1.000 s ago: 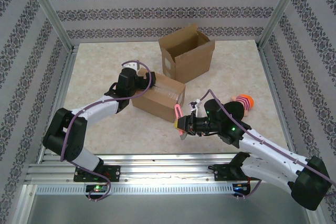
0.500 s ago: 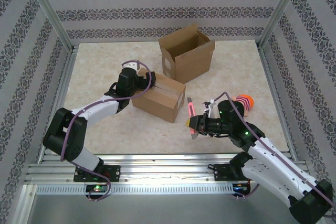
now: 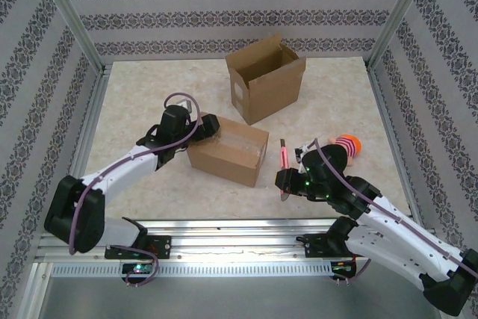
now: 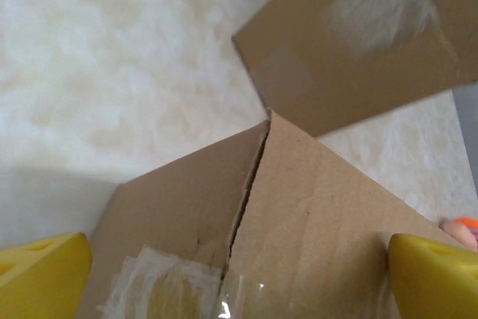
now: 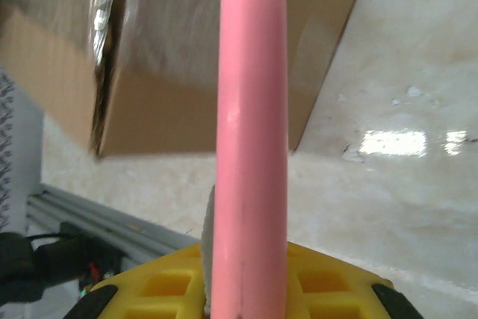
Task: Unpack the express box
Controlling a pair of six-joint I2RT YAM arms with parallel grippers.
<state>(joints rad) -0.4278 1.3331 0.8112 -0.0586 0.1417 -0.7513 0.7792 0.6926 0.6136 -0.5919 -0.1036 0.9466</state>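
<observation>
The express box (image 3: pixel 228 153), a brown carton taped shut, lies mid-table. My left gripper (image 3: pixel 203 126) hangs open over its left end. In the left wrist view the yellow fingertips (image 4: pixel 41 274) stand wide on either side of the box top (image 4: pixel 299 214), where the flap seam (image 4: pixel 246 184) and clear tape (image 4: pixel 164 289) show. My right gripper (image 3: pixel 286 177) is to the right of the box, shut on a pink cutter (image 3: pixel 284 156) that points up. The right wrist view has the pink handle (image 5: pixel 250 132) rising from the right gripper (image 5: pixel 246 282), with the box (image 5: pixel 202 57) beyond it.
An open, empty-looking carton (image 3: pixel 265 76) stands at the back, also at the top right of the left wrist view (image 4: pixel 358 28). An orange striped toy (image 3: pixel 345 145) lies behind my right arm. Metal frame rails (image 3: pixel 224 233) line the near edge.
The right arm has pulled the cutter back to the right, away from the box's corner. The box has shifted and turned slightly, and the left gripper has moved with it.
</observation>
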